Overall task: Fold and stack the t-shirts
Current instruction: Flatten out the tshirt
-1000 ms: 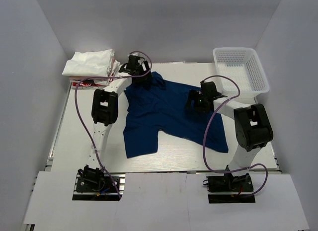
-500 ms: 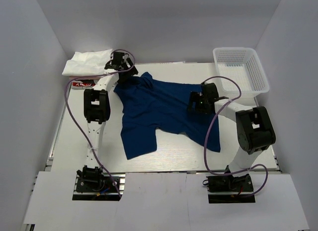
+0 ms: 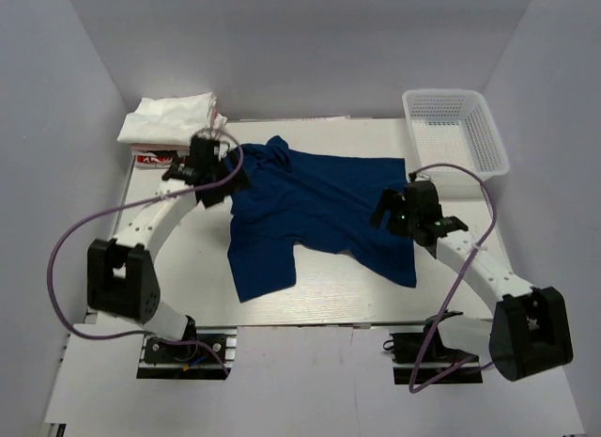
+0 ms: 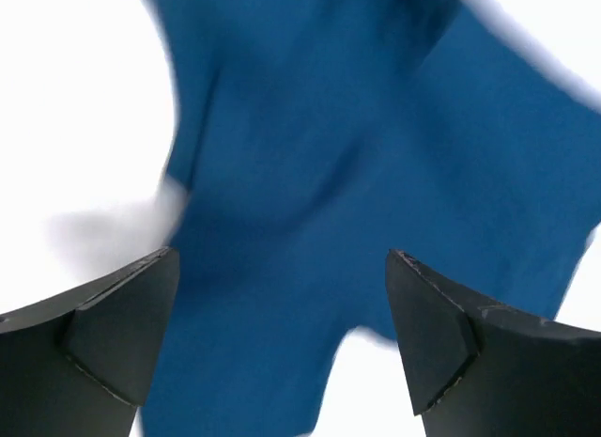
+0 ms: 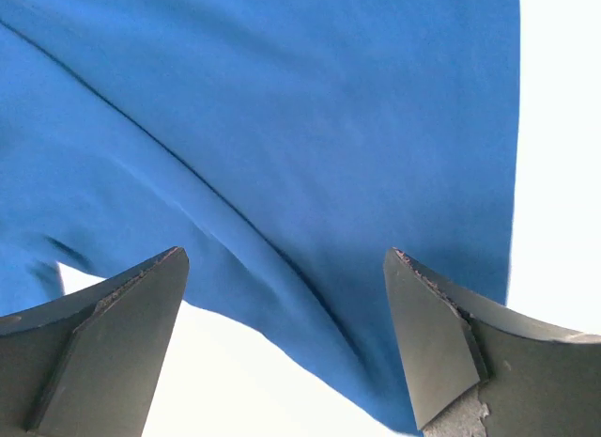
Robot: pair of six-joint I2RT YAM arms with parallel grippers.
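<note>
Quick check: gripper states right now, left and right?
Left gripper: open, empty, over the navy t-shirt.
Right gripper: open, empty, over it too.

Even, bright light with soft shadows; the left wrist view is motion-blurred, its white surface [image 4: 75, 127] overexposed

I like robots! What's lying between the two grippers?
The blue t-shirt spreads over the table between the open left gripper and the open right gripper; the top view shows it.
</note>
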